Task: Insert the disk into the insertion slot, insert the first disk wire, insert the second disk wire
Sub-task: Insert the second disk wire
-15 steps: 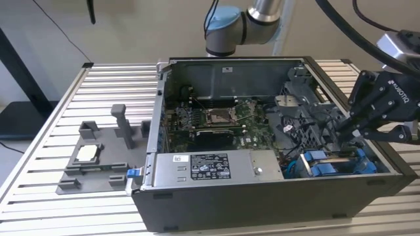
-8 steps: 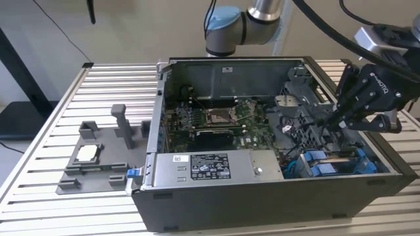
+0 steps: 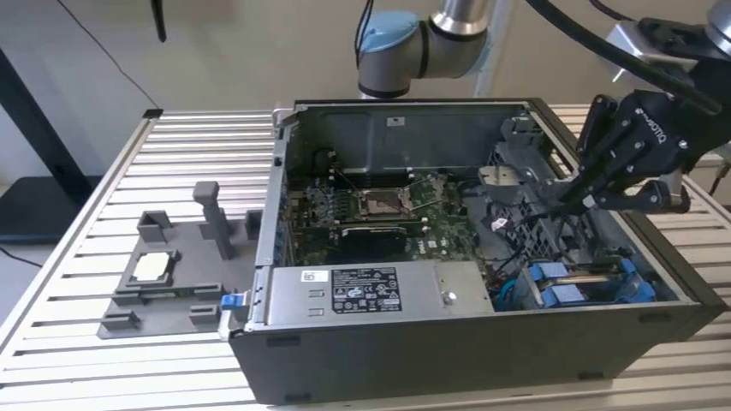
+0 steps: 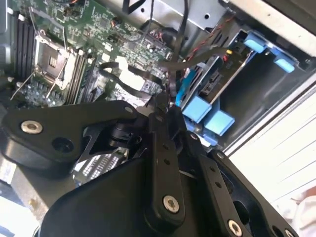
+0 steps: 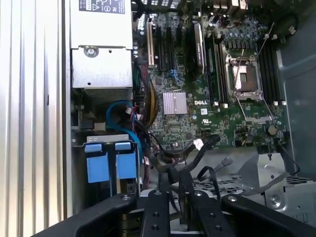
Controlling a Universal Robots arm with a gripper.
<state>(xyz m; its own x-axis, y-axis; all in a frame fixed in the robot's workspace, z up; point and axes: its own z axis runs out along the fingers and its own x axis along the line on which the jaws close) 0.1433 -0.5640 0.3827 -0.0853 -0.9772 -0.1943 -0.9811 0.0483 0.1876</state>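
The disk [image 3: 585,276] lies in the insertion slot [image 3: 537,295] at the case's front corner on the exterior view's right, its blue carrier tabs [image 5: 97,165] showing. In the second wrist view the disk [image 4: 217,79] sits in the bay with blue tabs [image 4: 197,108] beside it. My black gripper [image 3: 567,201] hangs inside the open case, above and behind the slot. Its fingers [image 5: 165,190] stand close together and pinch a black disk wire [image 5: 174,174]. That wire [image 4: 197,57] runs toward the disk's end. My gripper [image 4: 167,101] is a short way from the bay.
The grey power-supply box [image 3: 365,291] lies along the case front. The motherboard with its CPU socket [image 3: 377,201] fills the case floor, and loose black cables [image 5: 197,145] cross it. A grey fixture [image 3: 171,274] stands on the slatted table [image 3: 68,342].
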